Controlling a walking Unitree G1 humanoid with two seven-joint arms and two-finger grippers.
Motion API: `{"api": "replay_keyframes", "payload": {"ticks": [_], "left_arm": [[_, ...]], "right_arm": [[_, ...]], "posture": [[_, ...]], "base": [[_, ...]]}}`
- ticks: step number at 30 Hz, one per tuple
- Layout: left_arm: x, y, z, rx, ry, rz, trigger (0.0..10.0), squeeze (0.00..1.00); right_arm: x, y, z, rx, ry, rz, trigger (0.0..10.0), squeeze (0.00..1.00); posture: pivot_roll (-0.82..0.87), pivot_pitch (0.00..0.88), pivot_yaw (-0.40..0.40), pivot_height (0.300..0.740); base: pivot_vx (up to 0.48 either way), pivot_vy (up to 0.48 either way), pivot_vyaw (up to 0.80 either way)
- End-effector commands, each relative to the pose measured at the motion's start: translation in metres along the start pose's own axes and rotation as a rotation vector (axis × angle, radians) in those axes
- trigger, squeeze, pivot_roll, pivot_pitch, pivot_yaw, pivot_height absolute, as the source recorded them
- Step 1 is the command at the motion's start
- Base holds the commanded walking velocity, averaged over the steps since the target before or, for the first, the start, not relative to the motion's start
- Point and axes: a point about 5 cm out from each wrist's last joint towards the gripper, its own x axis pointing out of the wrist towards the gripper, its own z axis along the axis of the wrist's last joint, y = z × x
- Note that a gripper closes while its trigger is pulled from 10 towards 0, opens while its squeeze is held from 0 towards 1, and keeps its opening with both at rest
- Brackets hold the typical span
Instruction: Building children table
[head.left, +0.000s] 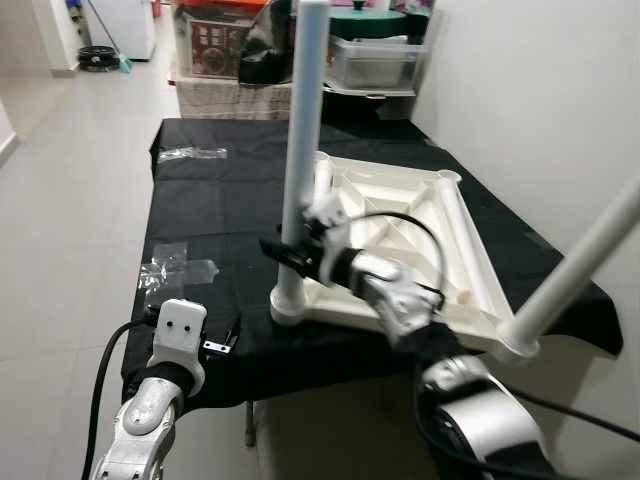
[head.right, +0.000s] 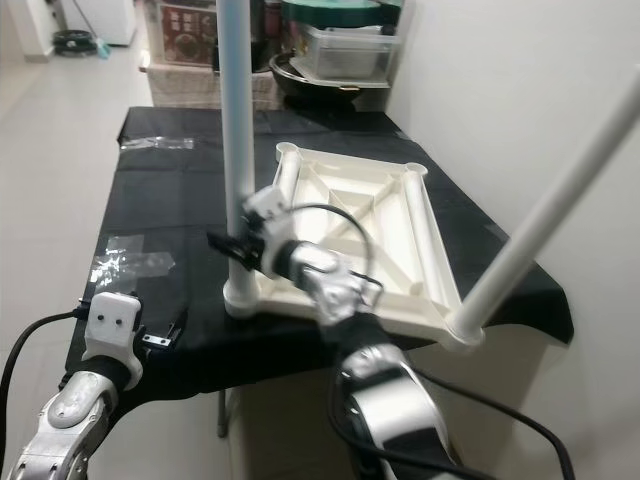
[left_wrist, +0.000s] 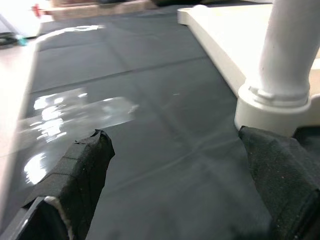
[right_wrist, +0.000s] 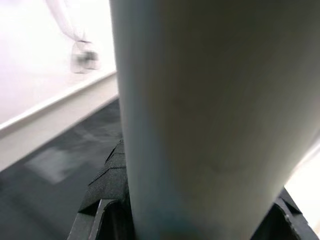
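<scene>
A white children's table top lies upside down on a black-covered table. One pale leg stands upright in its near-left corner socket. My right gripper is shut around that leg just above the socket; in the right wrist view the leg sits between the black fingers. A second leg leans outward from the near-right corner. My left gripper hovers open at the table's front-left edge, its fingers apart and holding nothing, a short way from the leg's base.
Crumpled clear plastic wrap lies on the cloth near the left gripper, and another piece lies farther back. Storage boxes stand behind the table. A white wall runs along the right; tiled floor lies to the left.
</scene>
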Motion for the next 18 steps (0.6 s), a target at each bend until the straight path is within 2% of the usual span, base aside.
{"api": "replay_keyframes", "payload": {"ticks": [1, 2, 4, 5, 6, 7, 8, 9, 11, 13, 15, 16, 17, 18], "left_arm": [[-0.002, 0.000, -0.004, 0.015, 0.014, 0.003, 10.0, 0.00], [-0.002, -0.001, -0.004, 0.014, 0.015, 0.001, 10.0, 0.00], [-0.002, -0.001, -0.004, 0.014, 0.015, 0.001, 10.0, 0.00], [-0.002, -0.003, -0.004, 0.013, 0.015, -0.002, 10.0, 0.00], [-0.002, -0.003, -0.004, 0.013, 0.015, -0.002, 10.0, 0.00], [-0.001, -0.004, -0.003, 0.010, 0.012, -0.006, 10.0, 0.00], [-0.001, -0.005, -0.003, 0.010, 0.011, -0.009, 10.0, 0.00], [-0.001, -0.005, -0.003, 0.010, 0.012, -0.011, 10.0, 0.00], [-0.002, -0.005, -0.003, 0.011, 0.012, -0.012, 10.0, 0.00], [-0.002, -0.005, -0.004, 0.011, 0.014, -0.015, 10.0, 0.00], [-0.002, -0.005, -0.004, 0.011, 0.014, -0.015, 10.0, 0.00], [-0.002, -0.006, -0.004, 0.009, 0.014, -0.017, 10.0, 0.00], [-0.003, -0.006, -0.005, 0.009, 0.015, -0.019, 10.0, 0.00], [-0.003, -0.006, -0.005, 0.009, 0.015, -0.019, 10.0, 0.00]], "right_arm": [[-0.015, -0.033, -0.035, -0.007, 0.166, -0.281, 0.0, 0.00], [-0.031, -0.062, -0.044, 0.012, 0.197, -0.548, 0.0, 0.00], [-0.031, -0.062, -0.044, 0.012, 0.197, -0.548, 0.0, 0.00], [-0.047, -0.082, -0.052, 0.032, 0.227, -0.744, 0.0, 0.00], [-0.047, -0.082, -0.052, 0.032, 0.227, -0.744, 0.0, 0.00], [-0.061, -0.097, -0.060, 0.040, 0.255, -0.878, 0.0, 0.00], [-0.067, -0.101, -0.064, 0.056, 0.264, -0.927, 1.8, 0.00], [-0.065, -0.097, -0.064, 0.065, 0.263, -0.905, 10.0, 0.00], [-0.063, -0.094, -0.063, 0.067, 0.261, -0.885, 10.0, 0.00], [-0.045, -0.077, -0.044, 0.108, 0.148, -0.756, 10.0, 0.00], [-0.045, -0.077, -0.044, 0.108, 0.148, -0.756, 10.0, 0.00], [-0.037, -0.069, -0.027, 0.117, 0.040, -0.679, 10.0, 0.00], [-0.029, -0.061, -0.010, 0.130, -0.056, -0.599, 10.0, 1.00], [-0.029, -0.061, -0.010, 0.130, -0.056, -0.599, 10.0, 1.00]], "posture": [[0.08, 0.000, -0.133, 0.740], [0.08, 0.000, -0.128, 0.740], [0.08, 0.000, -0.128, 0.740], [0.08, 0.000, -0.127, 0.740], [0.08, 0.000, -0.127, 0.740], [0.07, 0.000, -0.124, 0.740], [0.07, 0.000, -0.121, 0.740], [0.07, 0.000, -0.119, 0.740], [0.07, 0.000, -0.119, 0.740], [0.06, 0.000, -0.114, 0.740], [0.06, 0.000, -0.114, 0.740], [0.06, 0.000, -0.114, 0.740], [0.06, 0.000, -0.113, 0.740], [0.06, 0.000, -0.113, 0.740]], "base": [[0.000, 0.000, 0.00], [0.000, 0.000, 0.00], [0.000, 0.000, 0.00], [0.000, 0.000, 0.00], [0.000, 0.000, 0.00], [0.000, 0.000, 0.00], [0.000, 0.000, 0.00], [0.000, 0.000, 0.00], [0.000, 0.000, 0.00], [0.000, 0.000, 0.00], [0.000, 0.000, 0.00], [0.000, 0.000, 0.00], [0.000, 0.000, 0.00], [0.000, 0.000, 0.00]]}}
